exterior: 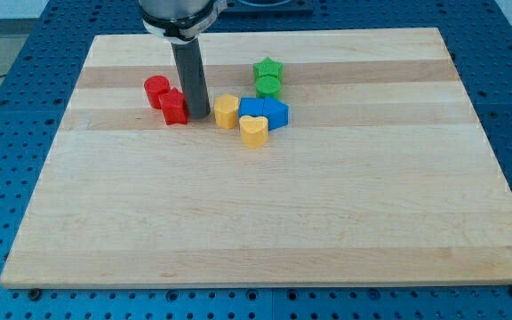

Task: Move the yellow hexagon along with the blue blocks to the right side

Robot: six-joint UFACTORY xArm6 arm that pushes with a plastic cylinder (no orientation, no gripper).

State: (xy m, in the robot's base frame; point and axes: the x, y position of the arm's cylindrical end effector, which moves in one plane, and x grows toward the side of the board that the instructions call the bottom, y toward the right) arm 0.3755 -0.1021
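The yellow hexagon (227, 112) sits near the board's upper middle. Two blue blocks touch it on its right: a blue block (251, 108) and a blue block (276, 113); their shapes are hard to make out. A yellow heart (254, 132) lies just below the blue blocks, touching them. My tip (196, 116) rests on the board just left of the yellow hexagon, between it and a red block (174, 106), with a small gap to the hexagon.
A red cylinder (156, 91) lies up-left of the red block. A green star (268, 68) and a green cylinder (268, 85) stand just above the blue blocks. The wooden board (256, 222) lies on a blue perforated table.
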